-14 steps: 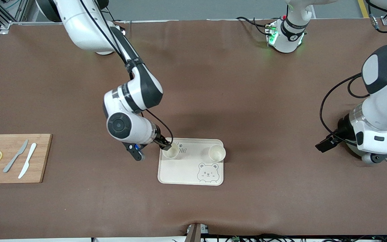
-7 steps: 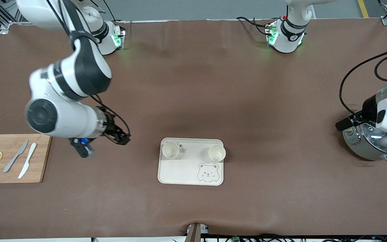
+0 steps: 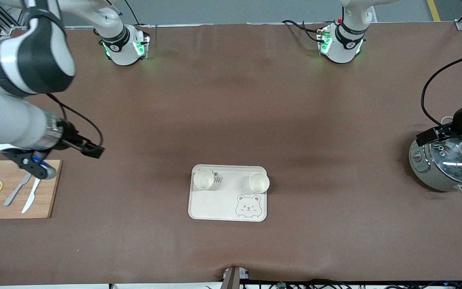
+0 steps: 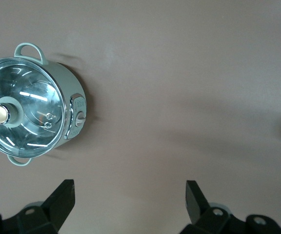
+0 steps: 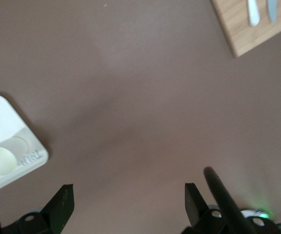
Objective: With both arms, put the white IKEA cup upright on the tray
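Two white upright cups (image 3: 203, 179) stand on the cream bear-printed tray (image 3: 227, 206), mid-frame; both empty, wide-spread end effectors (left (image 4: 130, 200), right (image 5: 126, 202)) risk only a returning knock.

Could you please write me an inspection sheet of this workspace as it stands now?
Surface: brown table, a ripple at its near edge.
Job's things: two white cups upright on the tray.
Clutter: cutting board with two knives and two lemon slices; lidded pot at the left arm's end.
Grippers: right gripper open, empty, over bare table beside the board; left gripper open, empty, by the pot.
Cables: black loops on both wrists.
Surroundings: green lights at both bases.
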`<state>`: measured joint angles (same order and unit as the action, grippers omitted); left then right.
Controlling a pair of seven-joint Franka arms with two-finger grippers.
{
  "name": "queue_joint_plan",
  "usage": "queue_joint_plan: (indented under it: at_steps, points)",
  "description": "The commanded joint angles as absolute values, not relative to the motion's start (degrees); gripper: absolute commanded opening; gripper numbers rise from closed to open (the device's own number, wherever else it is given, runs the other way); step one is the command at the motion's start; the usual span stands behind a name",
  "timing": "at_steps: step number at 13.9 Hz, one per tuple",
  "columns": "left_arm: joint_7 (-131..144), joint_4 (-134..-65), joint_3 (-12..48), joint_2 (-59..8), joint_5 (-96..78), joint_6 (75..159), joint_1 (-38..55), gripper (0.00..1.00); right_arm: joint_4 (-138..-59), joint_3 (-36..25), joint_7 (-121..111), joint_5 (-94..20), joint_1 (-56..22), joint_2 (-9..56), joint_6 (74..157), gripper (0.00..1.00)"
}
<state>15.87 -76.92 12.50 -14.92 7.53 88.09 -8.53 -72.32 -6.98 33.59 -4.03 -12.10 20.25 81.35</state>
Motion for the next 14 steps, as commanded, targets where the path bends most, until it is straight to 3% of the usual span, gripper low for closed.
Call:
queue_joint_plan:
  at_steps: [1, 4, 10, 13, 14]
  points:
    - [15.03, -77.78, 12.83, -13.89, 7.73, 87.54, -8.79, 1.00, -78.13, -5.89, 20.10, -2.73, -6.00, 14.24, 82.00, 1.00]
    - [15.73, -78.13, 13.27, -12.92, 8.61, 86.84, -8.53, 1.00, -78.13, -5.80, 2.16, -2.55, 0.33, 12.14, 81.65, 1.00]
    - [14.07, -78.31, 13.45, -10.11, 7.91, 85.17, -8.44, 1.00, -78.13, -5.71, -0.26, -1.41, 0.62, 5.01, 75.59, 1.00]
    - [14.06, -82.95, 11.96, -6.00, 7.73, 85.60, -6.25, 1.00, -81.01, -5.45, -0.26, -0.70, 0.35, 3.26, 76.63, 1.00]
    - [14.06, -85.40, 8.91, -3.98, 7.65, 85.78, -3.46, 1.00, -83.21, -5.45, -0.26, -0.70, 0.53, 1.77, 78.38, 1.00]
